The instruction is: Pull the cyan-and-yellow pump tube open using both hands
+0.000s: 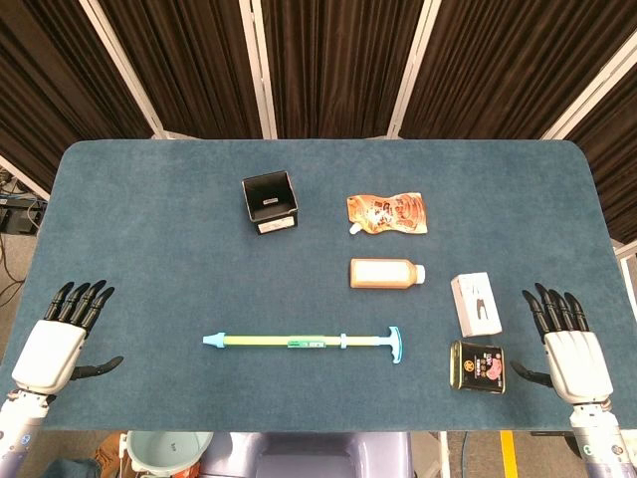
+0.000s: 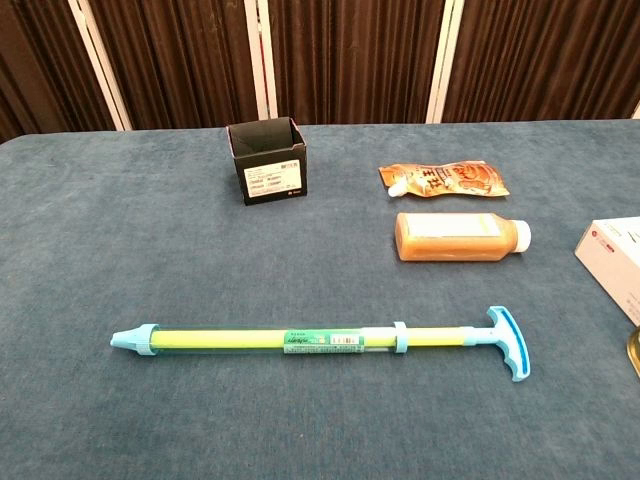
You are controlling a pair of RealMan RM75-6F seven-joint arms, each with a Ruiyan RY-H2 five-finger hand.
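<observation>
The cyan-and-yellow pump tube [image 1: 299, 343] lies flat along the table's front, cyan nozzle to the left and T-handle [image 1: 394, 345] to the right. In the chest view the pump tube [image 2: 300, 341] stretches across the middle, its T-handle [image 2: 509, 343] at the right end. My left hand [image 1: 58, 339] hovers at the table's left front edge, fingers spread, holding nothing, well left of the nozzle. My right hand [image 1: 569, 349] hovers at the right front edge, fingers spread and empty, well right of the handle. Neither hand shows in the chest view.
A black open box [image 1: 270, 202] stands at the back. An orange pouch [image 1: 388, 213] and an orange bottle [image 1: 386, 272] lie behind the pump. A white box [image 1: 476, 303] and a dark tin [image 1: 477, 365] sit between the handle and my right hand.
</observation>
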